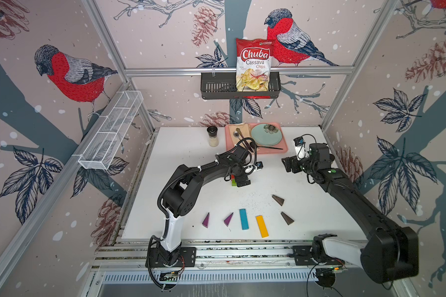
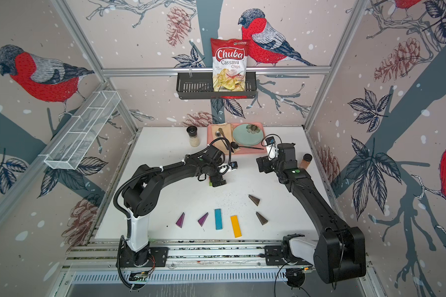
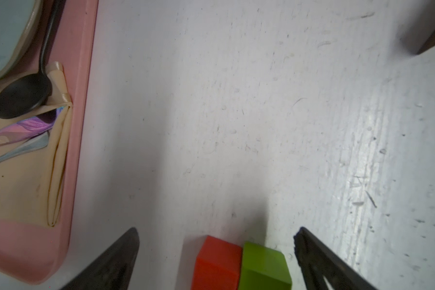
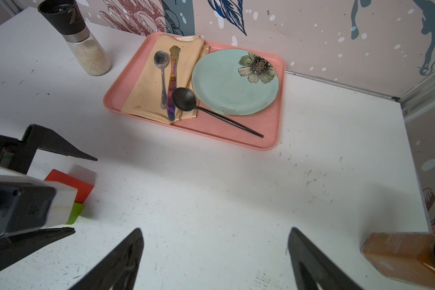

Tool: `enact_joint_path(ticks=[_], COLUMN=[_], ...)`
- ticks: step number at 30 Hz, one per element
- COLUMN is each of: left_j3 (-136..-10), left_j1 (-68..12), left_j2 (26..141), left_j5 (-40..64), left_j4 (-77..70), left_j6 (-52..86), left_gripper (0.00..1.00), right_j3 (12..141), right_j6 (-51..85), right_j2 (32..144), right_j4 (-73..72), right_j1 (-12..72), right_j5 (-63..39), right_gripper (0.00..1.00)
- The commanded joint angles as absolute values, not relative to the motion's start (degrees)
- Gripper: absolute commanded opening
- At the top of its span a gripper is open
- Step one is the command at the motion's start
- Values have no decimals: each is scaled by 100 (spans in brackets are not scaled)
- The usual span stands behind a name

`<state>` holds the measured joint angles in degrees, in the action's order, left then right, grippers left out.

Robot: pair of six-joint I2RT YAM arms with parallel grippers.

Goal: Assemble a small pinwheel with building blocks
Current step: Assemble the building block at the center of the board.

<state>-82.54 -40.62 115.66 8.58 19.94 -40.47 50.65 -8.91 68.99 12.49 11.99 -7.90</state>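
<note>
Left claw (image 3: 217,229): spread wide, nothing gripped. Red brick (image 3: 216,263) and green brick (image 3: 264,266) seated touching on tabletop (image 3: 236,100), between jaws, untouched. Right claw (image 4: 215,229): spread wide, empty.

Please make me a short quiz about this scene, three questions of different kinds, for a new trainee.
1. True or false: the left tool is shut on the red block.
2. Which block touches the red block? A) blue bar B) green block C) yellow bar
3. How many purple wedges lie on the table?

Key: 1 false, it is open, with a gap on each side; 2 B; 3 two.
</note>
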Motion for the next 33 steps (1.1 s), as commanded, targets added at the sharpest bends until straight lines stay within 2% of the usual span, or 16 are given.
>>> enact_joint_path(ticks=[1, 12, 33], left_j3=[-8366, -8314, -8191], left_j1=[-4117, -4184, -4179], left_j2=[11619, 11654, 11602], left_j5=[512, -114, -288], left_j4=[1856, 1787, 1731], left_j6=[-3907, -3841, -3847], left_gripper=[96, 96, 96], right_j3=[5063, 5063, 5122], right_j6=[-870, -879, -854], right_j2=[6910, 6933, 6946], right_j4=[1172, 1154, 1180], right_j1=[1195, 1182, 1201], right_j5=[-845, -854, -881], right_gripper=[89, 90, 91])
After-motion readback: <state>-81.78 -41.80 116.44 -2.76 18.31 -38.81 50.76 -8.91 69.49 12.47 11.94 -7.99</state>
